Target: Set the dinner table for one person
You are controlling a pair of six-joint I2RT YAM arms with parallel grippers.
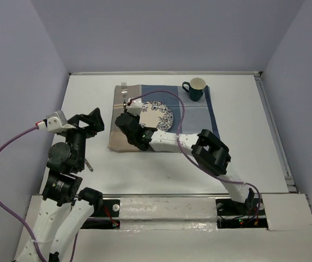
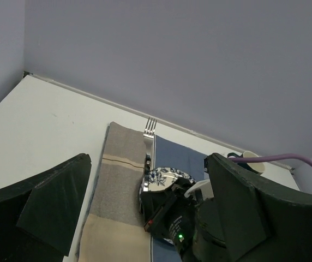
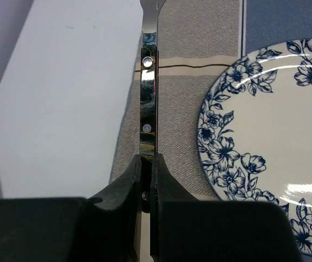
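The white dinner table [image 1: 243,147] spans the walled enclosure, with a blue-and-tan striped placemat [image 1: 199,117] at its far centre. On the cloth sit a blue-flowered plate [image 1: 161,114] and a dark teal mug [image 1: 195,89]. The right gripper [image 3: 147,164] is pinched on the handle of a fork [image 3: 148,103] (tines past the cloth's far edge) just left of the plate. The left gripper [image 1: 93,121], jaws spread wide, hangs left of the placemat.
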